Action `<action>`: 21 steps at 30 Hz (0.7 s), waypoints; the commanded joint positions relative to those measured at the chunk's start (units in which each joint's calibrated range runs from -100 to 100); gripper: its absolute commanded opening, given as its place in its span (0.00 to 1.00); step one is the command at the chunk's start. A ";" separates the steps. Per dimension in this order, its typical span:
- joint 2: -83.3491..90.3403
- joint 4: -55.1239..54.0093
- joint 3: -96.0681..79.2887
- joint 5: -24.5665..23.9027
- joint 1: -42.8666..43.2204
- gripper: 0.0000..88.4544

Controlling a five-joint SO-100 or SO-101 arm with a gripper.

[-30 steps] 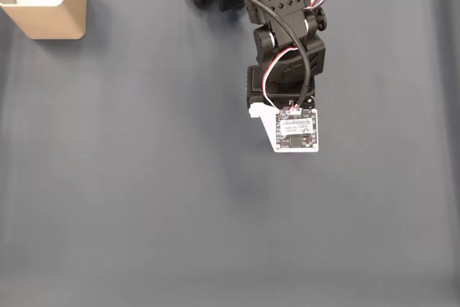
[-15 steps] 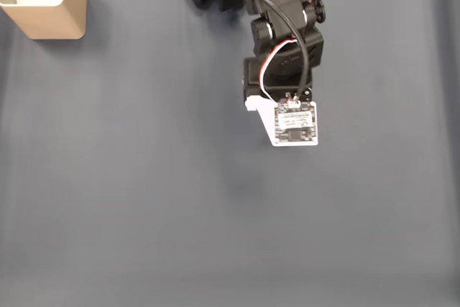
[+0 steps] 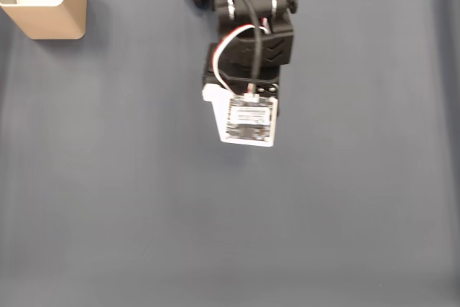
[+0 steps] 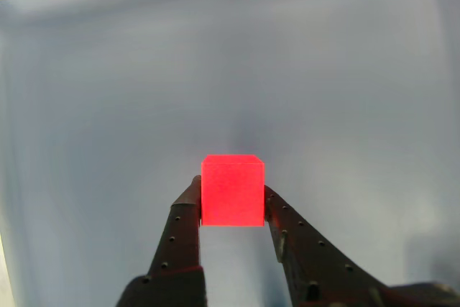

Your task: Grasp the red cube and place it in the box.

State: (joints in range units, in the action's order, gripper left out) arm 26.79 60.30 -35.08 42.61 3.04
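Grip: my gripper [image 4: 231, 203] clamps the red cube [image 4: 231, 190] between both fingertips, above the grey mat [image 3: 144, 199] | Target: the box [image 3: 44, 5], fixed view's top-left corner | Advice: carry high, clear its wall, then release.

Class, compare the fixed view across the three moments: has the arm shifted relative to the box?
Yes. In the fixed view the arm's white camera board has moved left, toward the box, which stays in the top-left corner.
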 commanded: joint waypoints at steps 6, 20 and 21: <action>3.97 3.39 8.07 2.59 -9.29 0.05; 5.36 6.91 14.55 4.44 -22.93 0.05; 5.79 6.91 14.28 4.49 -23.99 0.05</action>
State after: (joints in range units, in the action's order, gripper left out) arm 29.83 66.98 -23.78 46.72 -18.03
